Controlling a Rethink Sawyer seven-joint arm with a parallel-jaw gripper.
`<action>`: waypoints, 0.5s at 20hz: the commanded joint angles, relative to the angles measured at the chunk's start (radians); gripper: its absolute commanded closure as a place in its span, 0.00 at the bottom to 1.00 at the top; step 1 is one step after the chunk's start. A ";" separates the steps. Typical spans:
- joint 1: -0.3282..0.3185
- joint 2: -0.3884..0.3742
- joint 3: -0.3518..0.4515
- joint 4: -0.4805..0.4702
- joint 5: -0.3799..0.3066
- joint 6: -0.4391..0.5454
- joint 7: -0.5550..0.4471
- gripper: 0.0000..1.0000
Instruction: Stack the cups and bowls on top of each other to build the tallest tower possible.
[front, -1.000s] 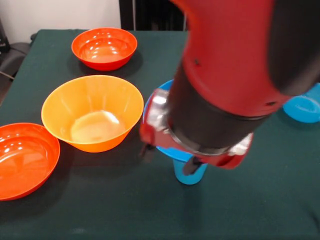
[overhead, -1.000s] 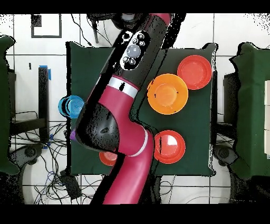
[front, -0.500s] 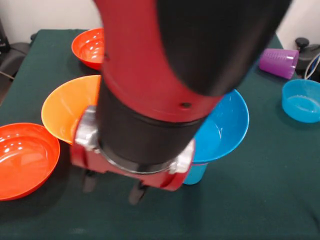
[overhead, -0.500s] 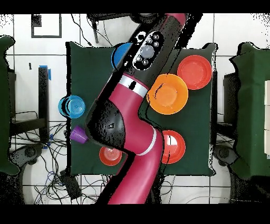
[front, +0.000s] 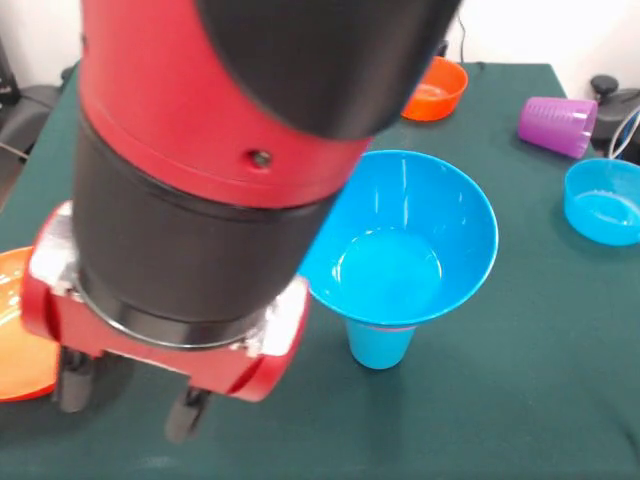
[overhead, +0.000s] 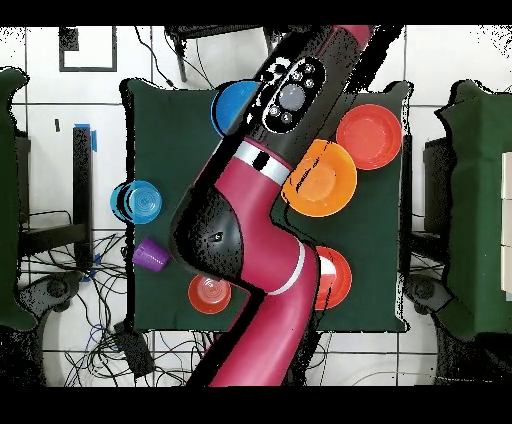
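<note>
Red and black arm fills the front view, its gripper (front: 125, 400) high over the green table (front: 520, 400), fingers apart and empty. Just beside it stands the tower (front: 395, 262): a large blue bowl (front: 440, 215) atop a light blue cup (front: 378, 345).

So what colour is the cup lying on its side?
Translucent purple cup; clearest in the front view.

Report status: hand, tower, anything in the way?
Hand high at the table's front edge, empty, fingers apart. Tower: blue cup under big blue bowl, standing free. Arm hides the orange bowl.
</note>
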 joint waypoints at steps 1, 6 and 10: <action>-0.010 0.010 -0.084 -0.062 -0.110 -0.045 -0.419 0.00; -0.008 0.032 0.042 -0.069 -0.280 -0.090 -0.411 0.00; 0.004 0.042 0.188 -0.084 -0.467 -0.096 -0.374 0.00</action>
